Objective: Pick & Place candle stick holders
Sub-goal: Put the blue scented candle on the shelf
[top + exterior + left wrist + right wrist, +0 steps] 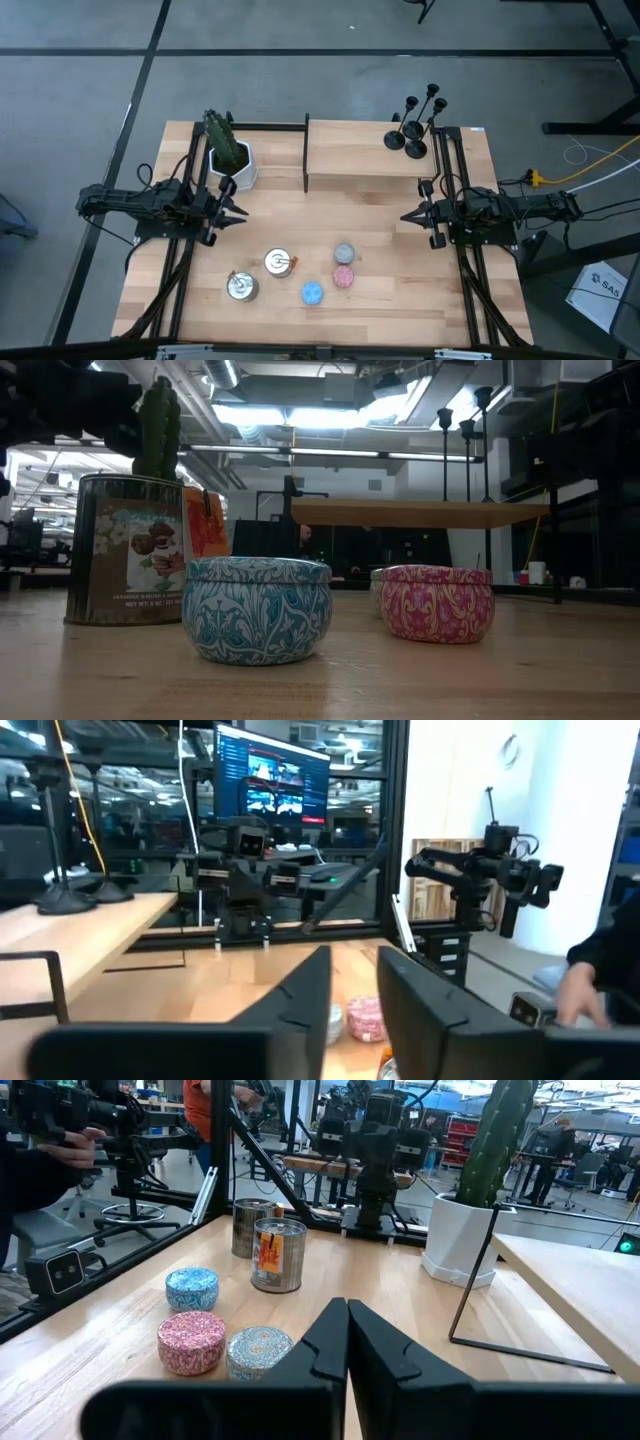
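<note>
Several black candle stick holders (412, 128) stand on their round bases at the far right end of a raised wooden shelf (365, 160). In the low view their stems and cups (467, 430) rise above the shelf. Two bases (65, 900) show in the left wrist view. My left gripper (240, 212) (352, 960) hovers at the table's left, pointing toward the right, with a gap between its fingers and nothing in it. At the table's right, my right gripper (405, 216) (347, 1308) points toward the left, shut and empty. Only the left one is far from the holders.
A cactus in a white pot (228, 160) stands far left beside the shelf. Two silver tins (280, 262) (241, 287) and small grey (344, 252), pink (343, 276) and blue (312, 292) round candles sit on the near middle of the table. A person's hand (580, 1000) shows beyond the table.
</note>
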Action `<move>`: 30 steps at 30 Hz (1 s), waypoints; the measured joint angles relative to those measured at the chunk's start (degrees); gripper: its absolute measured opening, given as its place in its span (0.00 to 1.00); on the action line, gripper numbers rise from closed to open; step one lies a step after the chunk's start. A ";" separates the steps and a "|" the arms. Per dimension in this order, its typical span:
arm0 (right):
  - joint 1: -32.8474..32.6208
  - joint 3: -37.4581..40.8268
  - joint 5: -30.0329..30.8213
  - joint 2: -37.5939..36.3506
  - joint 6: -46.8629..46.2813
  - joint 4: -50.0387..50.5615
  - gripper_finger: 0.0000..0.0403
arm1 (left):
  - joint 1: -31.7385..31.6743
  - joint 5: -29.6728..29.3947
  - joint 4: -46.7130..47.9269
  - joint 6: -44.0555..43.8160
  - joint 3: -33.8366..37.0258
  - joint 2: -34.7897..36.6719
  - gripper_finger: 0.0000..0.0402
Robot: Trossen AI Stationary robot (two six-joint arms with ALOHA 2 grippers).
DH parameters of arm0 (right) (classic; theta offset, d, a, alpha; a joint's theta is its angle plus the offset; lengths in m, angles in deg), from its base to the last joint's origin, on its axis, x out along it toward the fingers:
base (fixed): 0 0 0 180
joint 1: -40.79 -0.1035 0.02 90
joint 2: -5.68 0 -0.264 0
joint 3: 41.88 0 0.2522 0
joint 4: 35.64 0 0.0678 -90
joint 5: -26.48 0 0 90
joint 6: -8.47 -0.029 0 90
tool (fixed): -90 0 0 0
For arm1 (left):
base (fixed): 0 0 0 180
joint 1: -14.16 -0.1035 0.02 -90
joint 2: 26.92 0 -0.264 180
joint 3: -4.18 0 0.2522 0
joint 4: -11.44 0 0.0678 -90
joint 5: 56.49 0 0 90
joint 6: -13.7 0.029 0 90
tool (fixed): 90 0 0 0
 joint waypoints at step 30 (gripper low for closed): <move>-0.01 0.00 -0.02 -0.01 0.00 0.00 0.03 | 0.62 3.09 6.41 5.11 -25.80 -44.77 0.54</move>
